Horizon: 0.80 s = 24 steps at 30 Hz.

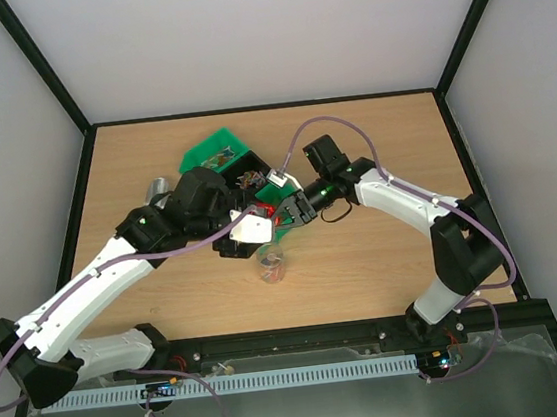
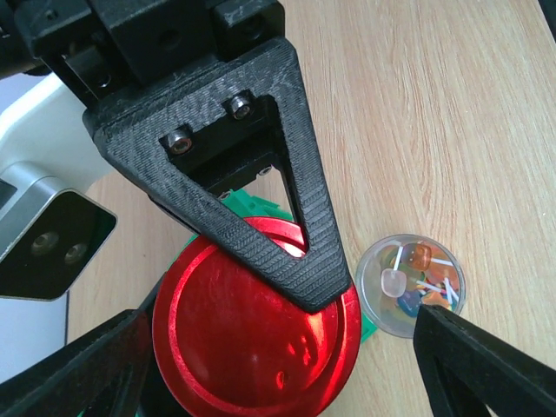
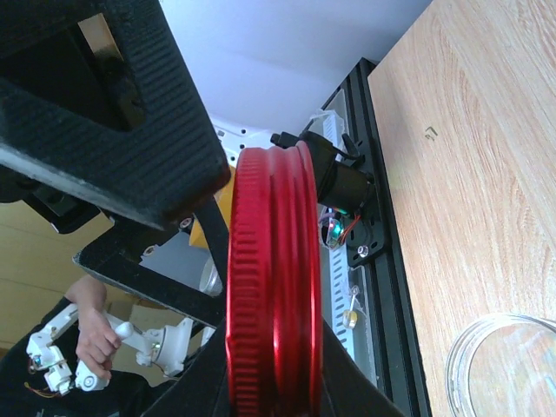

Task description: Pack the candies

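Wooden table point(image 2: 434, 104) bears a clear jar point(image 2: 385, 323) holding tiny multicoloured candies point(image 2: 422, 256).

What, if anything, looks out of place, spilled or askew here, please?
Nothing looks spilled or damaged. The clear jar stands upright and open, candies inside. The one thing out of place is the red lid: off the jar, pinched across its flat faces by the right fingers, with the left fingers open either side.

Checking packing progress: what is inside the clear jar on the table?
A few candies, orange and pale pink among them, lie inside the clear jar. One edge is hidden by the left gripper's finger.
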Tool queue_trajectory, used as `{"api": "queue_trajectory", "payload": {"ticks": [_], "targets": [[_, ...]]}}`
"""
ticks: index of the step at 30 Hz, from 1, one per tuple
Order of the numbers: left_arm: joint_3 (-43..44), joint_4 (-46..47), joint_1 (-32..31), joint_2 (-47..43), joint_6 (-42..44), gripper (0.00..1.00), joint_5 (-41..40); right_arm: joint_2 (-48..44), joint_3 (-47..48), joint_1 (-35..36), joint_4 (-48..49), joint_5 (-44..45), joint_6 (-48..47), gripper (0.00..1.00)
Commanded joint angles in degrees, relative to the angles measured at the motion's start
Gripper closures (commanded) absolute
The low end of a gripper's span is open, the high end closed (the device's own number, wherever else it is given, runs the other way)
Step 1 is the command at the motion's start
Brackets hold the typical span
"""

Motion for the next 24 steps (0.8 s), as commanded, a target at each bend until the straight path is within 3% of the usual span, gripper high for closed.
{"api": "queue_trajectory", "payload": {"ticks": [1,9,16,22,24], "targets": [[-0.35,0.59,-0.82,0.6,0.53,0.17,-0.93,0.37,0.19,0.64,-1.35,-1.71,-0.39,0.91],[-0.94,1.36,-1.61,1.46,0.63,0.23,-2.35,0.35,0.01,1.03,-1.68,-2.01,-0.84,0.9],[-1.67,2.14,-2.07,1.63,0.76,0.16,-3.79,0.25,-0.17,1.21,-2.04,-2.09,-1.33,0.9],[-2.01,2.45,-2.21,1.81,1.01,0.14,-4.77,0.12,-0.18,1.3,-2.38,-2.11,-1.75,0.9],[-1.94,2.4,-2.22,1.82,0.92,0.18,-4.58,0.21,-0.24,1.28,-2.47,-1.82,-1.79,0.9]]}}
